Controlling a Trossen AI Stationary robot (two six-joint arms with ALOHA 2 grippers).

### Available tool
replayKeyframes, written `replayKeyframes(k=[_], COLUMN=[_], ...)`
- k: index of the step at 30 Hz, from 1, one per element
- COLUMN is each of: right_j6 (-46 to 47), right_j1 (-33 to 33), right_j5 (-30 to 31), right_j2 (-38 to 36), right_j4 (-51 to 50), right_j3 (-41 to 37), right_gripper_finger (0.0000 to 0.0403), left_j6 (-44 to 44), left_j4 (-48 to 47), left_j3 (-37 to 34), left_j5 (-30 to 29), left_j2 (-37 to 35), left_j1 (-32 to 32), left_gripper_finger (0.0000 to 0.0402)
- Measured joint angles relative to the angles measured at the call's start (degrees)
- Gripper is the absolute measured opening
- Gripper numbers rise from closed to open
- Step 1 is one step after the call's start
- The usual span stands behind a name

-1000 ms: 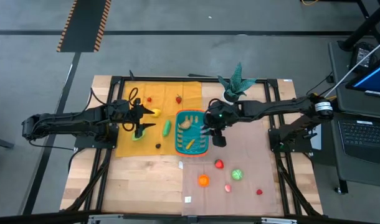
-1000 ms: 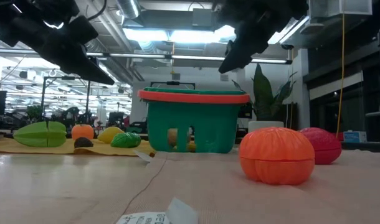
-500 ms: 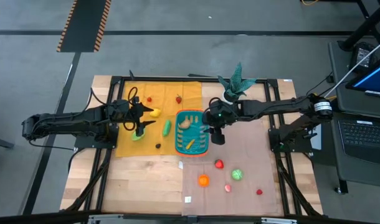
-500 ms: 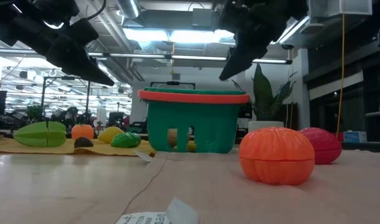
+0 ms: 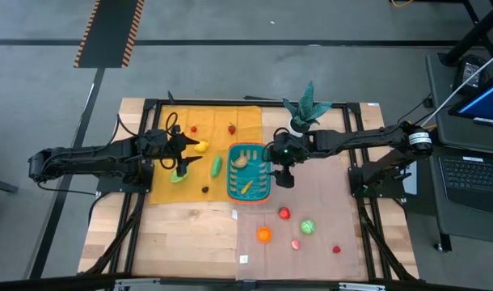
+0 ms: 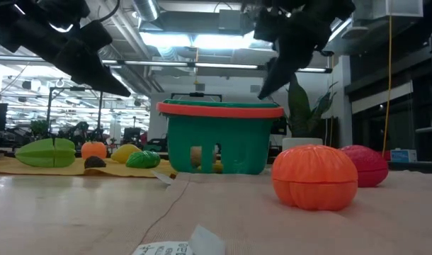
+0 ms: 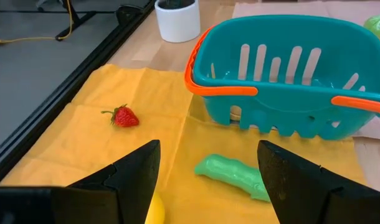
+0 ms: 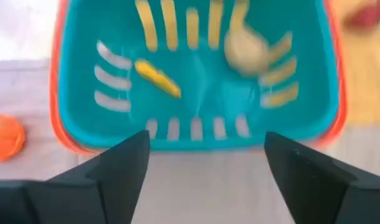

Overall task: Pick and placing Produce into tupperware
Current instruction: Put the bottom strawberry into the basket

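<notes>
Tupperware (image 5: 249, 172), the teal slotted basket with the orange rim, sat near the middle of the worktop (image 5: 182, 234) as I watched, straddling the edge of the yellow cloth (image 5: 167, 190) and the tan mat (image 5: 323, 210). Inside it I could see a tan piece (image 8: 245, 45) and a yellow-orange piece (image 8: 157, 77) lying apart on its floor. My right claw (image 5: 282, 178) hung just beside the basket's far-right rim, above the mat, fingers spread and holding nothing. My left claw (image 5: 184, 158) hovered over the yellow cloth, well apart from the basket, fingers likewise spread and empty. Below it lay a green pod (image 7: 232, 175) just beside the basket, a yellow piece (image 5: 201, 146), and a strawberry (image 7: 121, 116). On the mat sat an orange fruit (image 6: 314, 176), a red one (image 6: 365, 165) and a green one (image 5: 308, 227).
</notes>
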Motion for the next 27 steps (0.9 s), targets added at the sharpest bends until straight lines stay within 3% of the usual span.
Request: replayKeyframes(k=[5,14,21,27], right_j6=[4.54,11.47,23.01,34.32], right_j1=[0.0,1.85,11.25,21.88], right_j5=[-0.1,0.89,7.82,11.26], right_j2=[-0.01,-5.23,-12.73,-13.9], right_j4=[-8.01,-13.42,-13.72,-8.63], right_j3=[0.0,-0.59,-6.72,-11.44], right_gripper_finger=[0.0317,0.0317,0.0317,0.0317], left_j6=[-0.71,-3.45,-4.41,-4.41], left_j4=[0.21,0.25,0.28,0.3], left_j3=[0.0,0.0,0.0,0.0], left_j5=[0.0,0.02,0.04,0.04], left_j2=[0.0,0.0,0.0,0.0], left_j1=[-0.01,-0.01,-0.01,-0.01], left_gripper_finger=[0.0261,0.0261,0.0261,0.0261])
